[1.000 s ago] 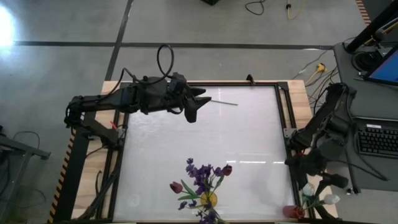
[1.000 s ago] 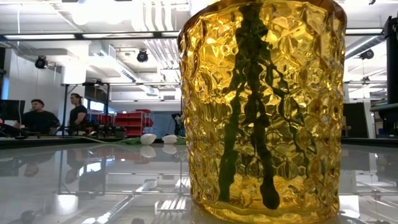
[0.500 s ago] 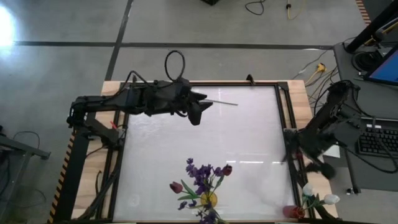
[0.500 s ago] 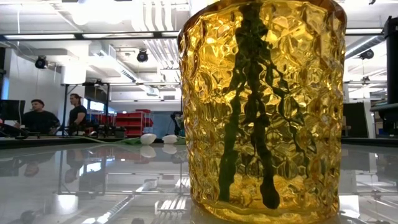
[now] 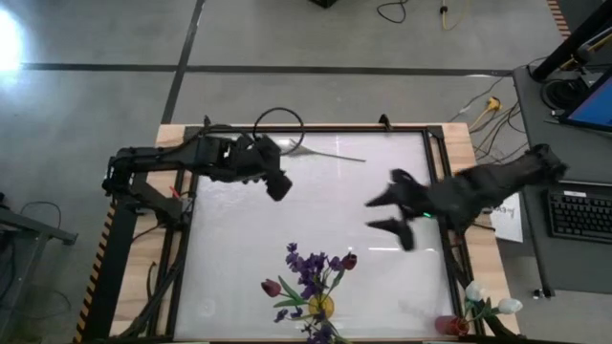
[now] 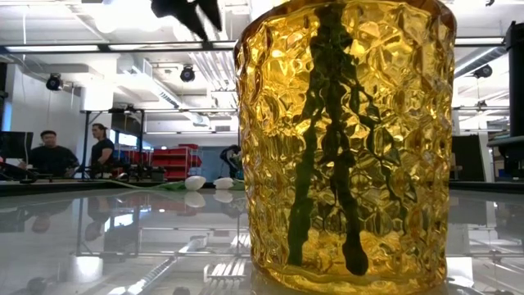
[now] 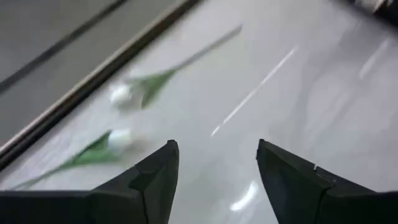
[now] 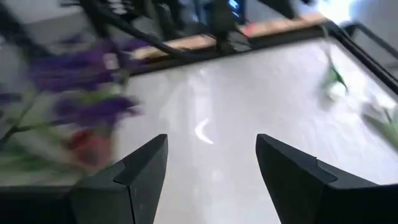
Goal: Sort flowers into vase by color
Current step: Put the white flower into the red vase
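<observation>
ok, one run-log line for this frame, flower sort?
left claw: open, empty, far-left table | right claw: open, empty, mid-table | yellow vase: purple+red flowers | white tulips: lying at far edge

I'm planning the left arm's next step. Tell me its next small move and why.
Probably lower the left hand toward the nearer white tulip. Its fingers stand open and empty. That tulip and a second tulip lie loose on the table just ahead of it. The right hand hangs open over the table's middle, farther from them.

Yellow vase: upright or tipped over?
Upright. The yellow vase stands on its base on the table, purple and red flowers rising from it.
</observation>
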Motion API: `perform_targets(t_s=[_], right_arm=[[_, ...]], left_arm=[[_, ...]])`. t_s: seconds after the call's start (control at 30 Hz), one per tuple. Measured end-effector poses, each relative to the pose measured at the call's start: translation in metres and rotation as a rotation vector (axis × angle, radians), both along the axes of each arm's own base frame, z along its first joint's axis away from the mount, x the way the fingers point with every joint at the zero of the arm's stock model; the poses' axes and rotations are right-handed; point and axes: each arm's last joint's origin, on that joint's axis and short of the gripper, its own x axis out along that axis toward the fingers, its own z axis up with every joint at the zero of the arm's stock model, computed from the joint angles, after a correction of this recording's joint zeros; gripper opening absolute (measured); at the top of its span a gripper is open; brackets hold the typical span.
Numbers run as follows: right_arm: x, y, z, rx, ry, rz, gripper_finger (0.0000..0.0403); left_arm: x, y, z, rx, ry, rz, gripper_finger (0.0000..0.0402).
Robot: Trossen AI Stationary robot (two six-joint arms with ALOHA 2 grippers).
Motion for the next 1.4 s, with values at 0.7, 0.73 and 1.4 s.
perform_targets(t_s=[0.7,0.73,1.4], right_arm=[[0.097,-0.188,-0.133,-0.115,0.61,-0.251,0.0196],[0.096,-0.189,-0.137,-0.105,0.635,-0.218,0.0191],[0.034,-0.221,-0.212,-0.11,0.583,-0.485,0.0138]], left_arm=[[-0.087,0.005,-0.096,-0.104,-0.03,-0.095,0.0086],[-0.088,0.004,-0.102,-0.12,-0.03,-0.105,0.0082],[-0.066,0.004,-0.178,0.02,0.003,-0.4,0.0076]])
